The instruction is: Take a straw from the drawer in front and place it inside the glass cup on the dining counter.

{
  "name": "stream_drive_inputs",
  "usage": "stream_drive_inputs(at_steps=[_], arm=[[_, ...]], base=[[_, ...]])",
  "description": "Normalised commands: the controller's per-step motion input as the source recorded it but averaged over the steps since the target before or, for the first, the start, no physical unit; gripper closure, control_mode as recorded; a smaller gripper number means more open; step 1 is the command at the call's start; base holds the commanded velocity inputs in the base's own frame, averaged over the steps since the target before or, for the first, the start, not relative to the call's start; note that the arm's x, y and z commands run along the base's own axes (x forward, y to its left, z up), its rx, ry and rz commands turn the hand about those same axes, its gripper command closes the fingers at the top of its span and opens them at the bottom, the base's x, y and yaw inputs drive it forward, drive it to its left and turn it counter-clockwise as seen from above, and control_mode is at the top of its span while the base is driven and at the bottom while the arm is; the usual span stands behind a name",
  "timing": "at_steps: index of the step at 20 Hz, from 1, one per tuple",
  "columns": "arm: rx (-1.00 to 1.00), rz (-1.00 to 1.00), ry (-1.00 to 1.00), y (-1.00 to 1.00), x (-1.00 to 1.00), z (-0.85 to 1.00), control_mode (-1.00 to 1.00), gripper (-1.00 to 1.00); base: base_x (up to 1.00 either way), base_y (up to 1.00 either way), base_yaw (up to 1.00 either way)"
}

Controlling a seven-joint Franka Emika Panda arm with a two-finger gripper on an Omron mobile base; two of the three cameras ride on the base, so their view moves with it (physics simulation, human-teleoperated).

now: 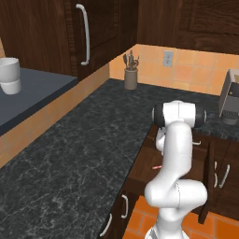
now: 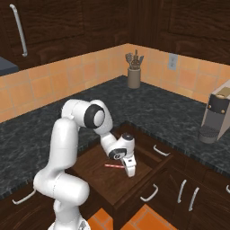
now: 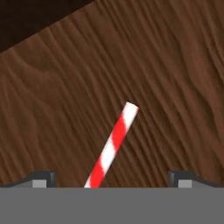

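Note:
The drawer (image 2: pixel 101 182) is pulled out, showing its brown wooden floor (image 3: pixel 166 87) and pale bar handle (image 2: pixel 149 193). The red-and-white striped straw (image 3: pixel 114 142) lies flat on that floor; I also see the straw (image 2: pixel 114 165) as a thin red line beside the hand, and the straw (image 1: pixel 156 166) left of the arm. My gripper (image 2: pixel 130 171) reaches down into the drawer just above the straw. Its fingertips (image 3: pixel 42 178) stand wide apart, open, with the straw's near end running between them. The glass cup is out of view; the dining counter is at the far left.
Black speckled granite counter (image 1: pixel 70 154) wraps around the drawer. A utensil holder (image 2: pixel 134 76) stands in the back corner and a coffee machine (image 2: pixel 215 117) at the right. An opaque white cup (image 1: pixel 9 74) sits far left. Closed cabinet doors (image 2: pixel 188 193) lie right of the drawer.

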Motion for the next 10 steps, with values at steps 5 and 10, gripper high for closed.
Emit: stream_drive_inputs(at_steps=[5, 10], arm=[[0.00, -0.01, 0.00, -0.02, 0.00, -0.22, -1.00, 1.00], [0.00, -0.02, 0.00, -0.20, 0.00, -0.17, -1.00, 1.00]], base=[[0.00, 0.00, 0.00], [0.00, 0.00, 0.00]])
